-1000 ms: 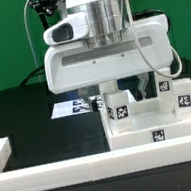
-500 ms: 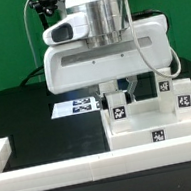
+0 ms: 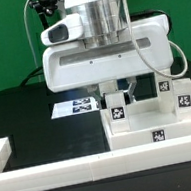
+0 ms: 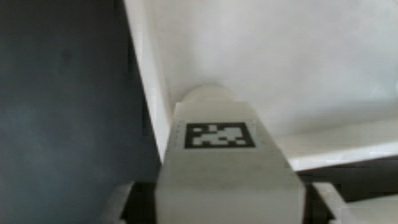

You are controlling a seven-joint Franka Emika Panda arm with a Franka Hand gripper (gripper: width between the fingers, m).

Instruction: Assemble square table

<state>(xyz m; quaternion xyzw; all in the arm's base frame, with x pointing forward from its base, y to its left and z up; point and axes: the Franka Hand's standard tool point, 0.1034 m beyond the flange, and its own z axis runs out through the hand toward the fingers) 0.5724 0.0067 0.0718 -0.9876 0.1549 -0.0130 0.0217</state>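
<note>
Here, exterior view: gripper (image 3: 117, 88) stood low over square table (image 3: 159, 131), lower right of frame, jaws apparently clamped on leg (image 3: 117, 108); contact partly hidden. Leg stood upright, long axis vertical. Turn in place should screw leg in, clear of neighbouring legs.

Wrist view: leg (image 4: 217, 150) filled centre, squeezed between fingers (image 4: 135, 203), tag facing camera, long axis running up frame.

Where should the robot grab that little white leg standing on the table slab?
Around its upper end, coming straight down from above. The leg stands upright on the slab, so its two flat sides face the gripper, which already closes on them.
</note>
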